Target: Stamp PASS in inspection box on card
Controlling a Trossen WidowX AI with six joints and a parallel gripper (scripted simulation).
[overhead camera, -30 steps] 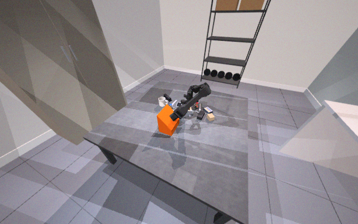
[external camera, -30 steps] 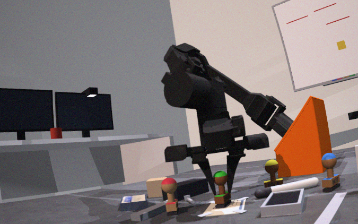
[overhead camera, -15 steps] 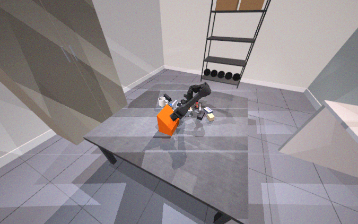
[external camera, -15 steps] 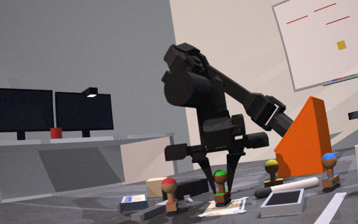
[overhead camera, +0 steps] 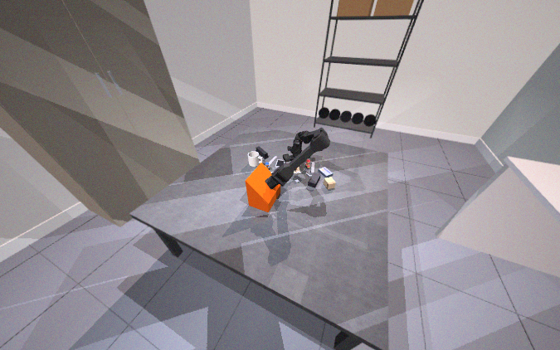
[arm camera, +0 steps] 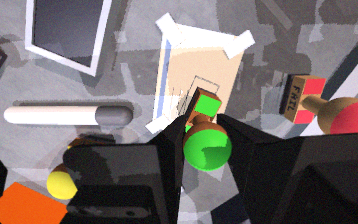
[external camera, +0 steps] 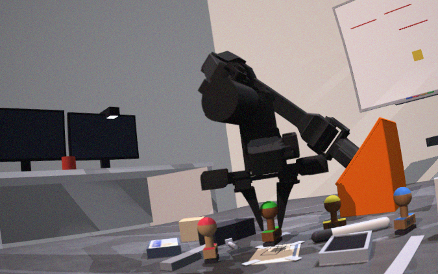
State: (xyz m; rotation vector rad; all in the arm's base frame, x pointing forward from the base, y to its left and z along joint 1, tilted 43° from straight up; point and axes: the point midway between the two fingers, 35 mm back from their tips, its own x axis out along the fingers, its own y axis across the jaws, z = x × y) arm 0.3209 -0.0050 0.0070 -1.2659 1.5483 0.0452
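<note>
My gripper (external camera: 270, 226) (arm camera: 200, 119) is shut on the green-topped stamp (external camera: 269, 210) (arm camera: 207, 149), held upright with its base down. The lettering on this stamp is not visible. Its base is over the card (external camera: 263, 258) (arm camera: 205, 60), covering the lower part of the thin box outline (arm camera: 207, 80) in the wrist view. I cannot tell whether the base touches the card. No print is visible in the uncovered part of the box. The open ink pad (external camera: 346, 242) (arm camera: 70, 25) lies beside the card. The card is taped at its corners.
The red-topped FAIL stamp (external camera: 207, 226) (arm camera: 347, 117) stands on the card's other side from the pad. A marker (external camera: 361, 227) (arm camera: 55, 115), a yellow-topped stamp (external camera: 332, 204) (arm camera: 61, 185) and a blue-topped stamp (external camera: 402, 197) are near the pad. An orange wedge (external camera: 373, 184) (overhead camera: 260, 191) stands behind.
</note>
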